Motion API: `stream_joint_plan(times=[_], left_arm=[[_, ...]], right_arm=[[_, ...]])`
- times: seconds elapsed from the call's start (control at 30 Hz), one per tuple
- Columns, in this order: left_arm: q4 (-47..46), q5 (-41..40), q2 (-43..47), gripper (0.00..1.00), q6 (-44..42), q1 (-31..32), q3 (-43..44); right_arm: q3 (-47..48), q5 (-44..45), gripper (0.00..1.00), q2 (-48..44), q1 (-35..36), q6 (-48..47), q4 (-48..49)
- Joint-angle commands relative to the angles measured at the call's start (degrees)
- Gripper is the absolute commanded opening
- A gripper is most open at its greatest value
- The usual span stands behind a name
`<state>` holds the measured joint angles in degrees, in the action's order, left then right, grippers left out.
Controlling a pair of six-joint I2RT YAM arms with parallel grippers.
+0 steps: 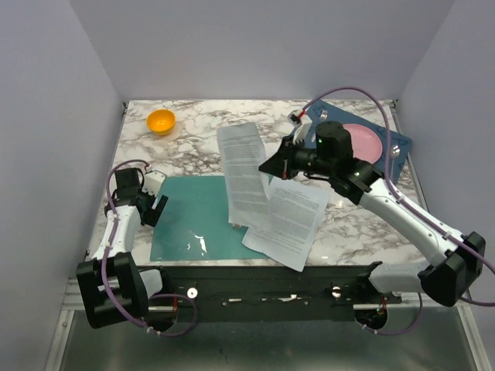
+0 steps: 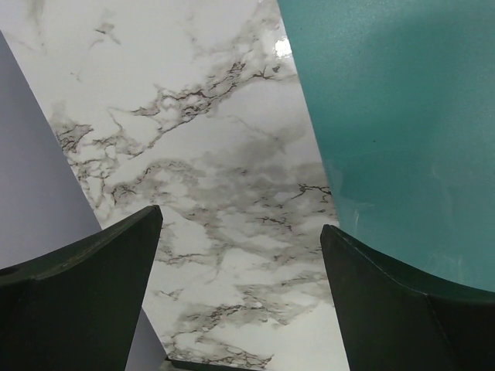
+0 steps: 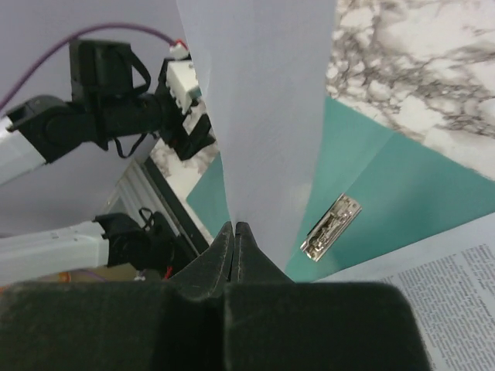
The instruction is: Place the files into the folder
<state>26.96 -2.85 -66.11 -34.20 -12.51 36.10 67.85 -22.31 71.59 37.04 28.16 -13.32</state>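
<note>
My right gripper (image 1: 271, 165) is clenched on the edge of a white printed paper sheet (image 1: 244, 174), holding it upright above the thin teal-green folder (image 1: 189, 220), ready to lower in. A second printed sheet (image 1: 290, 220) lies flat, overlapping the folder's right edge. My left gripper (image 1: 158, 205) hangs spread wide and empty just beside the folder's left edge. A silver metal clip (image 3: 331, 226) on the folder could snag the paper. A small orange bowl (image 1: 161, 121) and round pink plate (image 1: 362, 143) sit well apart.
</note>
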Motion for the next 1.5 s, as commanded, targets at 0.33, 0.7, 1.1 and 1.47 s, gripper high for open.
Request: stream_joint_plan(times=[0.33, 0.7, 1.1, 1.47], left_arm=[[3.18, 13.92, 2.21, 0.99, -8.96, -4.71, -2.61], [3.01, 14.72, 4.49, 0.99, -11.42, -4.71, -5.07], [3.19, 15.07, 5.63, 0.99, -11.60, -4.71, -5.86], [3.27, 14.54, 6.96, 0.99, -12.21, -4.71, -7.09]], right_arm=[[12.81, -8.98, 0.00, 22.79, 4.09, -7.59, -5.12], [20.39, -8.90, 0.01, 30.89, 4.98, -11.46, -11.99], [21.53, -8.28, 0.01, 33.78, 7.17, -9.36, -10.85], [24.34, -7.23, 0.01, 37.65, 8.40, -6.98, -8.48]])
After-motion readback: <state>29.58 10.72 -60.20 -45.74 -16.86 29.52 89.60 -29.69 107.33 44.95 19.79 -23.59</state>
